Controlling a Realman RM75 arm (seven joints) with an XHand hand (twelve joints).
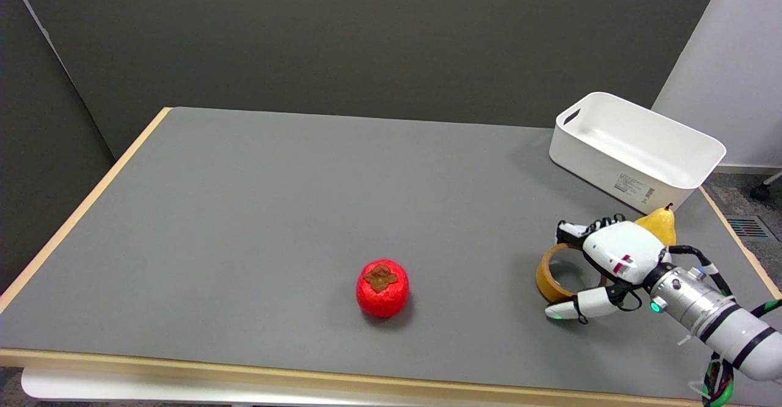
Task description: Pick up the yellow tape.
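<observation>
Yellow tape (553, 278) lies flat at the table's (244, 211) four o'clock, just beside the pear (660, 223); our right hand (602, 266) straddles it, thumb at six, fingers at twelve, spread to close, and we judge nothing gripped yet

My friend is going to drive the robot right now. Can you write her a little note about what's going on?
Right hand: over the yellow-brown ring-shaped roll of tape, fingers spread around it; whether it grips yet cannot be told.
Tape: on the grey table, near its right edge, beside the yellow pear.
Also there: red persimmon-like fruit mid-table, white plastic bin at the far right.
Done: hand has reached the tape.
Left: close on it and lift.
</observation>
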